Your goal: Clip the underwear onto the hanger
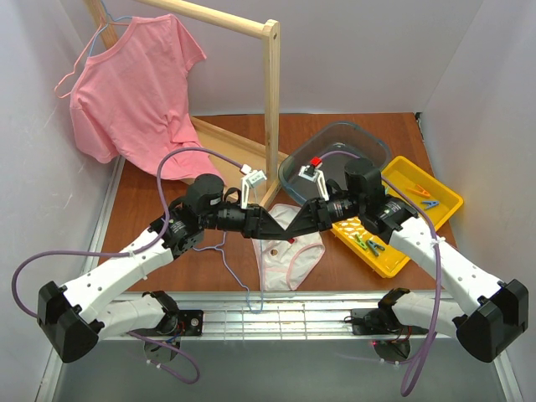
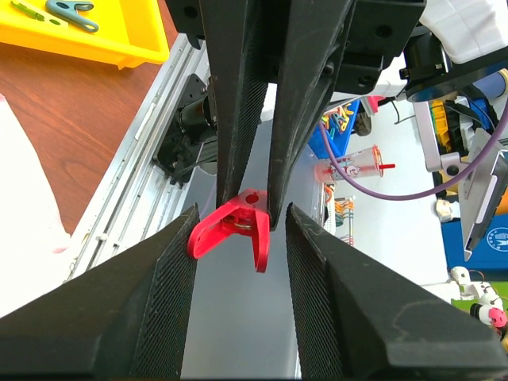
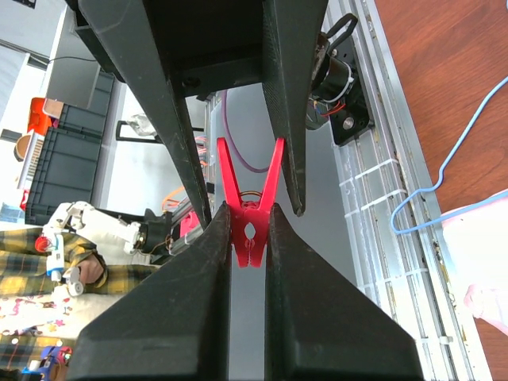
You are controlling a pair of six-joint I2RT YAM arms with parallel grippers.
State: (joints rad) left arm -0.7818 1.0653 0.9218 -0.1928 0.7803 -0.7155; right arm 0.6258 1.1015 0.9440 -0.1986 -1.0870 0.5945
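my right gripper (image 3: 248,216) is clamped on the red clothes peg (image 3: 250,186), its handles pointing left into my partly open left gripper (image 2: 242,213), both above the underwear (image 1: 290,260) lying flat on the table (image 1: 138,197), the hanger (image 3: 438,171) at its left edge, nearer my left arm

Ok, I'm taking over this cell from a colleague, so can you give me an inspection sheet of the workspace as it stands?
Surface: brown wooden table.
Job's things: underwear spread out under the grippers; hanger lies on the table beside it; no peg seen joining them.
Clutter: yellow tray of pegs, grey tub, pink T-shirt on the wooden rail.
Grippers: right gripper shut on a red peg; left gripper open around its handles.
Cables: purple cable loops from each arm.
Surroundings: white walls.
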